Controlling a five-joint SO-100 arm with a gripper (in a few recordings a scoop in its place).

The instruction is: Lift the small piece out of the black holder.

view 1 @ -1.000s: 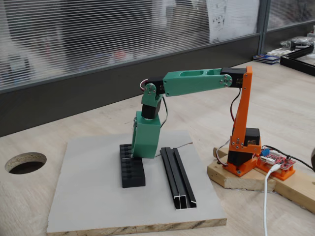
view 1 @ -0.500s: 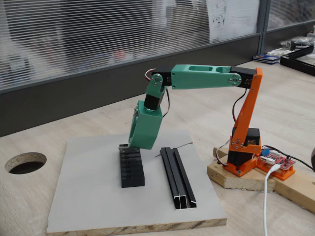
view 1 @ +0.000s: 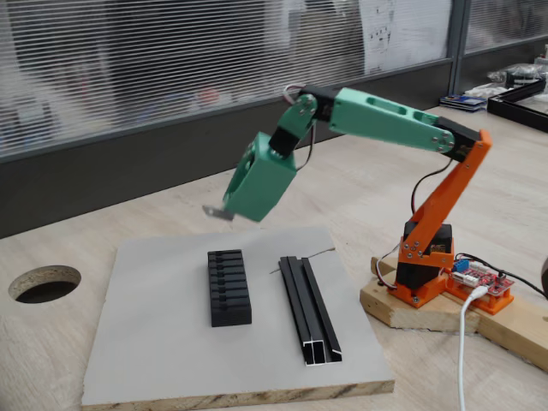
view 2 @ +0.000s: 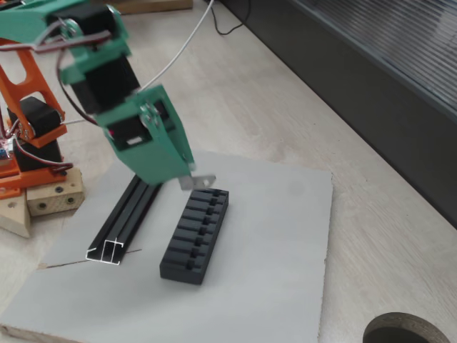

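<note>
risen from the black holder (view 1: pixel 229 288) since a second ago — jaws (view 1: pixel 224 212) now well above it, closed on the small piece (view 1: pixel 215 211), grey tab poking out clear of the slots — but lift isn't done yet, still moving up.

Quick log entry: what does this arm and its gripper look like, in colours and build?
The arm has green links with slotted cut-outs, black servo blocks at the joints, and an orange lower link and base on a wooden block. The gripper is a boxy green housing. Thin red, black and white cables loop at the joints.
</note>
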